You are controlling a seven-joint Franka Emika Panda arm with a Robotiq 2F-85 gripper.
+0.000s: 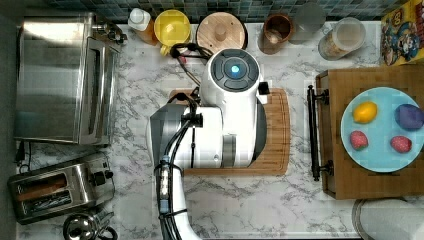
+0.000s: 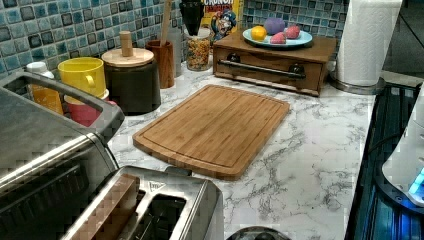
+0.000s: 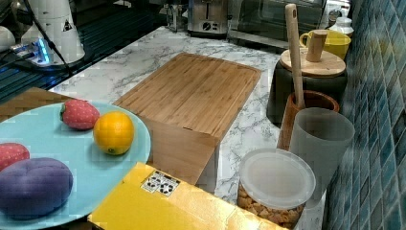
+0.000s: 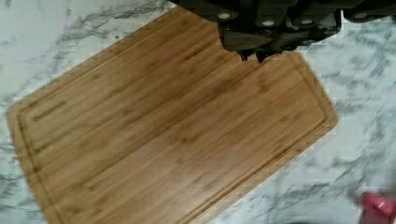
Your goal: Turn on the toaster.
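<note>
The toaster (image 1: 60, 192) is a small shiny steel two-slot unit at the top view's lower left, with black knobs on its end facing the arm. Its slots appear in the left view at the bottom, toaster (image 2: 150, 210), and it stands far back in the right view, toaster (image 3: 207, 17). My arm (image 1: 225, 115) hangs over the wooden cutting board (image 1: 277, 130), well to the right of the toaster in the top view. In the wrist view my gripper (image 4: 254, 55) hovers above the cutting board (image 4: 163, 126), fingers together with nothing between them.
A large steel toaster oven (image 1: 60, 80) stands behind the toaster. A yellow mug (image 1: 171, 27), a lidded canister (image 1: 221, 32), jars and a cereal box line the tiled wall. A wooden drawer box (image 1: 360, 175) carries a blue plate (image 1: 382, 160) of toy fruit. A small metal pot (image 1: 82, 227) sits by the toaster.
</note>
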